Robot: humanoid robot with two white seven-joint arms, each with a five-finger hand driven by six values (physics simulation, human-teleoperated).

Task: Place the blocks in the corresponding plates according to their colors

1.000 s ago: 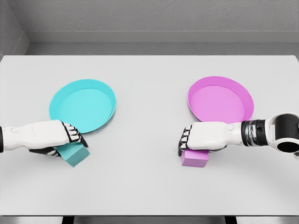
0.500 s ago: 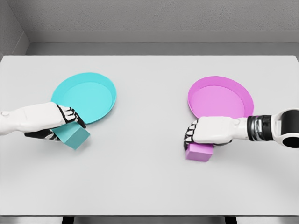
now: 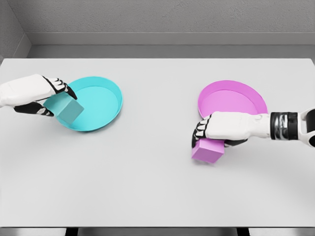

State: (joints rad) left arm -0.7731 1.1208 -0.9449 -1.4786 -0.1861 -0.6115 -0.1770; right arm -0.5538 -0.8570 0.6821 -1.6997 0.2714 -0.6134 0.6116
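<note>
Cyan first: we hold the cyan block (image 3: pixel 64 108) in our left hand (image 3: pixel 30 93), fingers clamped around it, over the left edge of the cyan plate (image 3: pixel 101 101). It hangs tilted, one corner dipping toward the plate's rim, and no long axis is clear from the head view. Our right hand (image 3: pixel 227 129) grips the pink block (image 3: pixel 208 150), fingers curled over its top. That block looks slightly longer left to right and is skewed, its near corner pointing down-right. It sits just in front of the pink plate (image 3: pixel 246 94), with our hand overlapping the plate's near rim. Both plates lie well apart on the white table (image 3: pixel 157 191). Between each block and its own plate, only the plate's raised rim stands in the way.
</note>
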